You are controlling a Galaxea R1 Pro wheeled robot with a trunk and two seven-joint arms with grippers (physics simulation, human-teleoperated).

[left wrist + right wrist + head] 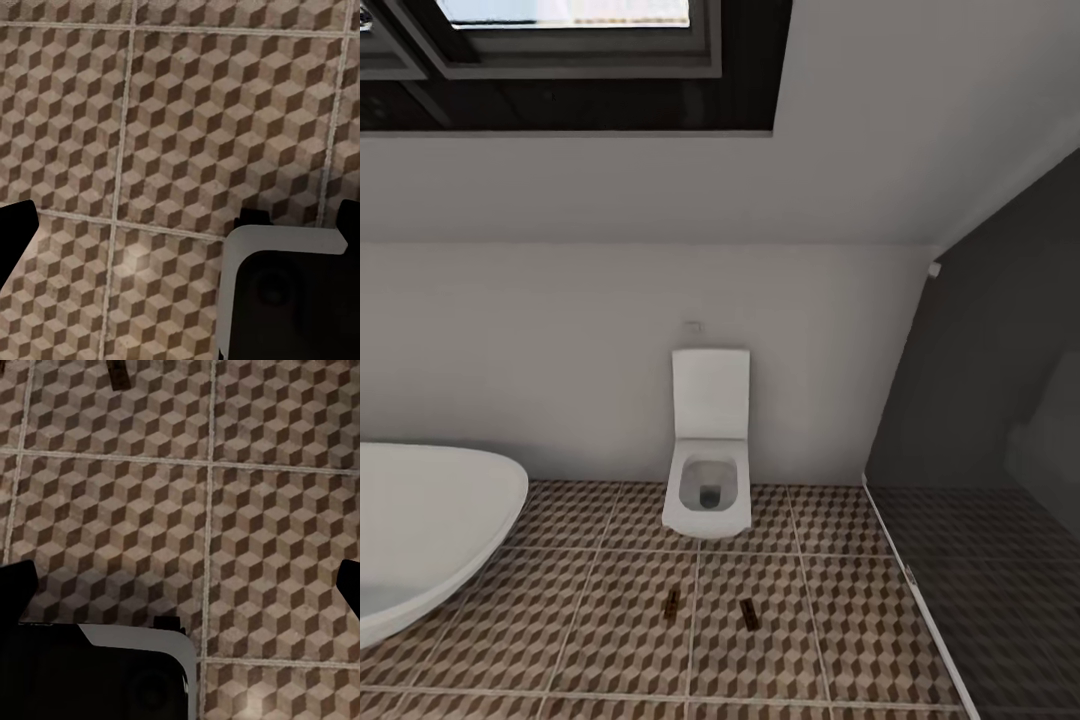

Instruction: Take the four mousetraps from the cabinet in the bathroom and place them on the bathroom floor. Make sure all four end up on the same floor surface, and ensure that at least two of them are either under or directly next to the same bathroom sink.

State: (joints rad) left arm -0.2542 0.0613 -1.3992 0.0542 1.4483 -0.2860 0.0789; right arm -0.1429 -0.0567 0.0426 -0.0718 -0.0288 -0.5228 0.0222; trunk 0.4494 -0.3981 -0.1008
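The cube-patterned bathroom floor [610, 620] spreads below the bathtub [420, 530] and toilet [708, 470]. Two mousetraps [672, 602] lie lower centre. Both grippers' finger tips stand wide apart, empty. Likely next: fetch remaining traps, find the sink.

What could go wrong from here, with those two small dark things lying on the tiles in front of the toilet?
1. The two small dark objects, possibly mousetraps, lie on the bathroom floor in front of the toilet. No sink is in sight, so the under-or-next-to-sink condition may go unmet.
2. They lie low and ahead in the head view; driving forward could run over or scatter them.
3. The bathtub crowds the left side, so a turn might clip it.
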